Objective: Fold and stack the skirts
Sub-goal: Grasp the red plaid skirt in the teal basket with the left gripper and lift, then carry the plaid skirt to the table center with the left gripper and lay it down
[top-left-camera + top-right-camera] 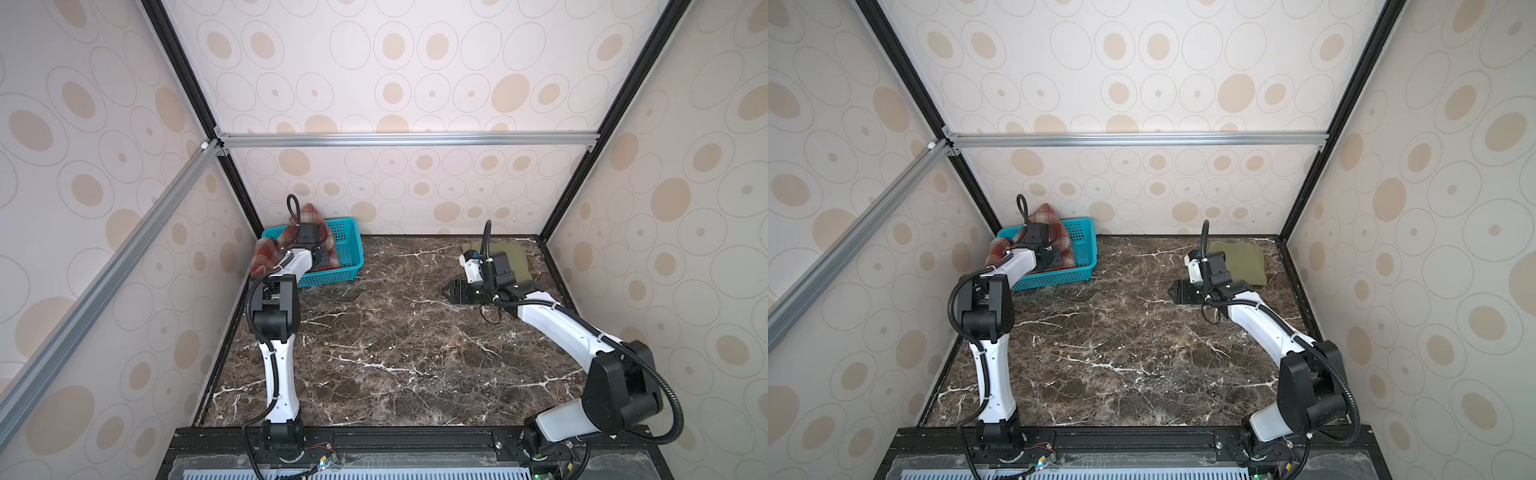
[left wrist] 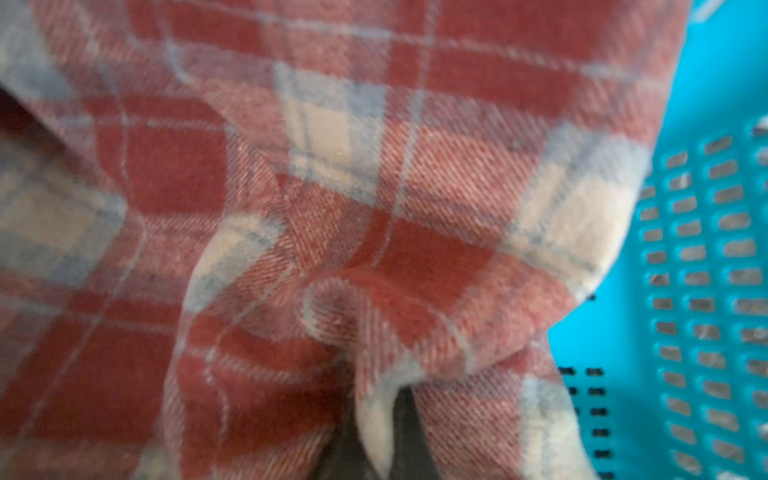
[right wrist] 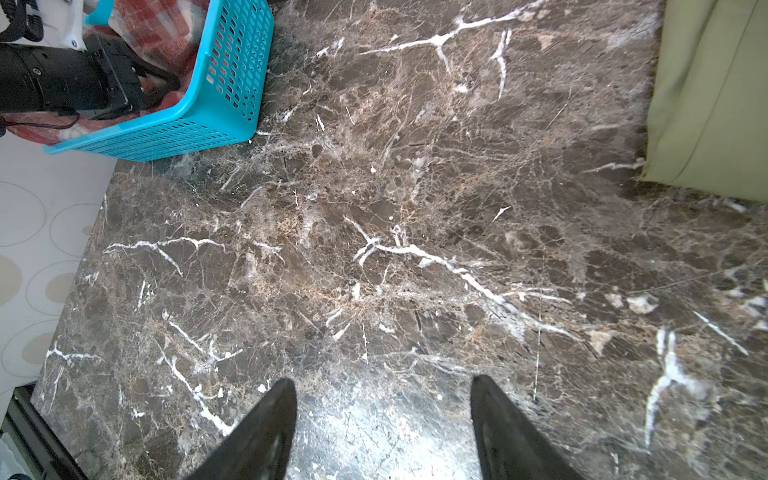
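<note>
left tool (image 2: 376, 440): clamped down tight on a fold of the plaid skirt (image 2: 374, 166). In the left wrist view the cloth is bunched up right between the dark jaws. In both top views the tool (image 1: 322, 258) (image 1: 1052, 255) sits down inside the basket (image 1: 349, 249).

plaid skirt: red-and-cream, woolly, mostly in the basket. One bit (image 1: 266, 253) flops over the basket's left rim and another peak (image 1: 1044, 214) pokes up near the back wall.

basket: teal, full of little holes (image 2: 706, 249), parked in the back-left corner of the table (image 1: 395, 353).

olive skirt (image 1: 513, 257): lying pretty flat in the back-right corner of the table (image 1: 1241, 259), well apart from the basket. The right wrist view shows its smooth edge (image 3: 715, 104).

right tool (image 3: 382, 415): jaws spread fairly wide with only bare marble showing between them, so it's holding nothing. In both top views it (image 1: 455, 291) (image 1: 1177, 291) sits low over the table, near the front-left corner of the olive skirt but not touching it.

table: dark brown marble look with white veins.
</note>
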